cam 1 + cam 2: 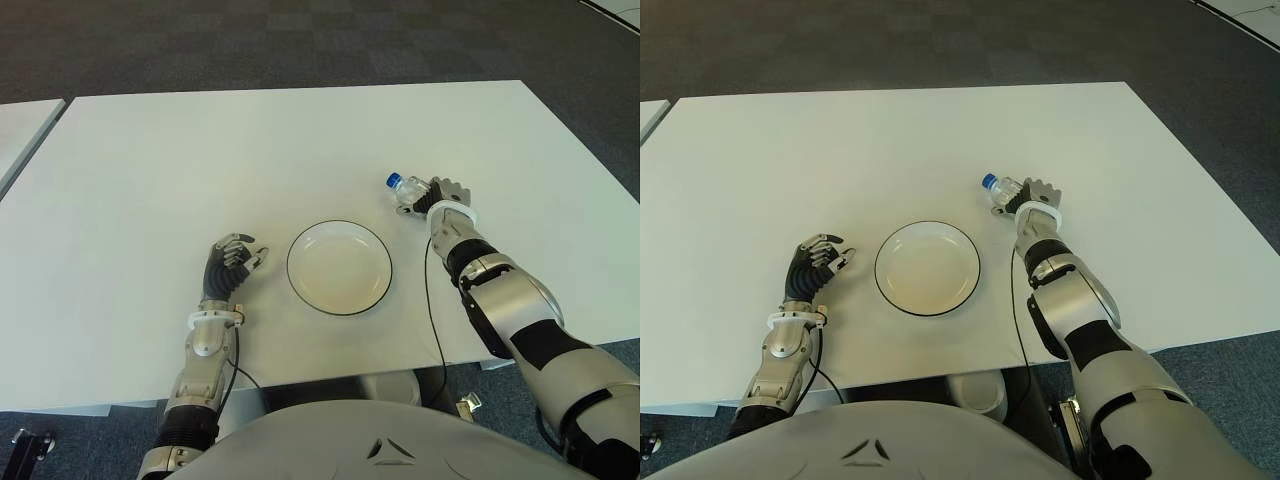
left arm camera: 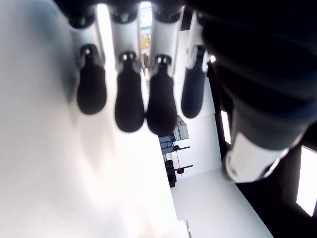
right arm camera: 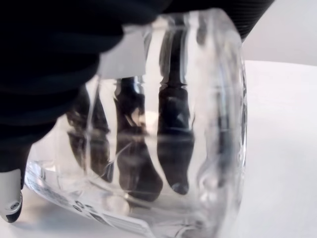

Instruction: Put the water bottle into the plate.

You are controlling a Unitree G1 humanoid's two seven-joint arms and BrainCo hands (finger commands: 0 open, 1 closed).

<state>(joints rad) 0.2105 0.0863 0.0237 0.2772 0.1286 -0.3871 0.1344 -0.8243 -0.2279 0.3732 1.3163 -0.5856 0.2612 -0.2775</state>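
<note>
Clear blue-capped water bottle (image 1: 405, 189), seemingly tilted, beyond the empty white plate (image 1: 339, 267).

Mostly hidden inside the right hand (image 1: 443, 194): the water bottle (image 1: 404, 187), only its blue cap and neck showing in the eye views. Blurred and cropped in the right wrist view, label print too small to read. Cut off at the edges: the surface (image 1: 200, 160), both forearms.
</note>
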